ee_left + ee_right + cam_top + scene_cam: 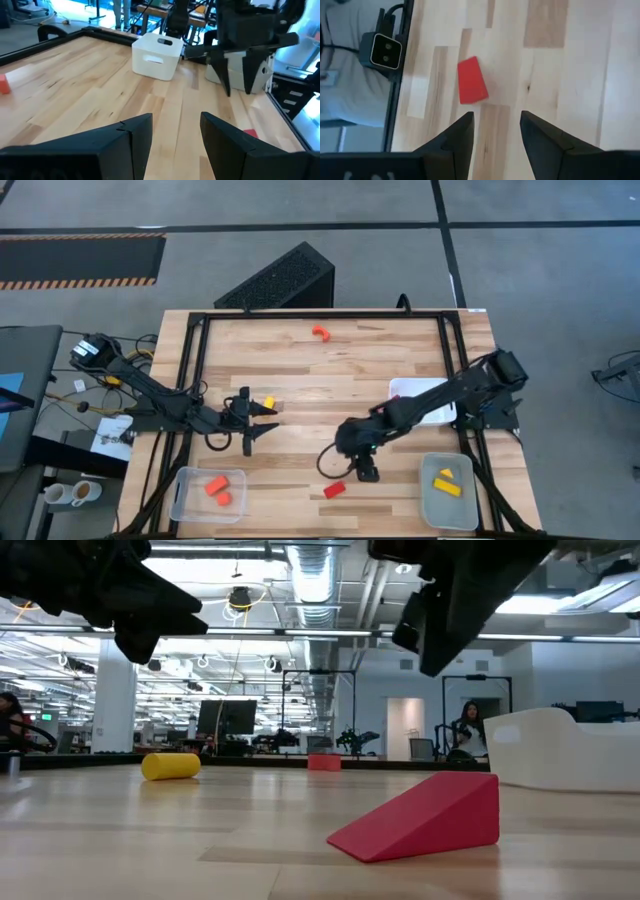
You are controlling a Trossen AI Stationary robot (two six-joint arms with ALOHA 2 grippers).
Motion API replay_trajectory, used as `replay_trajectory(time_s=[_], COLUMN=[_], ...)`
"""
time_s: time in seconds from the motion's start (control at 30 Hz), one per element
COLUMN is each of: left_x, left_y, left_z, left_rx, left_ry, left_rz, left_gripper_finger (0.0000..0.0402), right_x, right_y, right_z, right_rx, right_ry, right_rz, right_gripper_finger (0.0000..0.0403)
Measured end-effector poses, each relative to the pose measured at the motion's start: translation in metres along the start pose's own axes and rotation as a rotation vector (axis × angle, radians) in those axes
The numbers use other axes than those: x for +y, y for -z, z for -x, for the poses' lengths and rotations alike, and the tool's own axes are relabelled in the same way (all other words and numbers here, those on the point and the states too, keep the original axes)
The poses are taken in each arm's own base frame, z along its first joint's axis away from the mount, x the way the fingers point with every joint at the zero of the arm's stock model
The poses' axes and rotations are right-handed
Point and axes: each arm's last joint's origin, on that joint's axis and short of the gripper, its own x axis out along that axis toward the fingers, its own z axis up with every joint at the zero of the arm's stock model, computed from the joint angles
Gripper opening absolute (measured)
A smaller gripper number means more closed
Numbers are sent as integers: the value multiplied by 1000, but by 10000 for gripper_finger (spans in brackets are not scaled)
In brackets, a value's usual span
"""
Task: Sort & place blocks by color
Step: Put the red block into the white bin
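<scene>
Currently the right hand [366, 472] hangs spread and empty just beside the red wedge [334, 490], near the table's [300, 380] front edge. The left hand [262, 418] (also spread, empty) sits beside a yellow block [268, 402]. Bare wood lies between them. Counted: two orange-red blocks in the clear tray [185, 500], two yellow blocks in the grey tray [430, 510], one orange arch [320, 332] far back.

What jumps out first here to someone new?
The red wedge lies alone on bare wood near the table's front edge, with the right gripper open just above it. The left gripper, open, sits beside a yellow block at mid-table, and an orange arch lies far back.
</scene>
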Motion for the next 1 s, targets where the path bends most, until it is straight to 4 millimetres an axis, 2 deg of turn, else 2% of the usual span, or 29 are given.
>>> replay_trajectory(time_s=[0.4, 1.0], left_x=[2, 3], left_y=[0, 1], left_z=[-1, -1], left_rx=[6, 14], left_ry=[-16, -13], left_rz=[2, 5], left_gripper_finger=[153, 153], right_x=[4, 4], right_y=[-22, -25], right_z=[-22, -22], right_rx=[56, 21], right_ry=[23, 53], right_rz=[129, 163], right_gripper_finger=[166, 165])
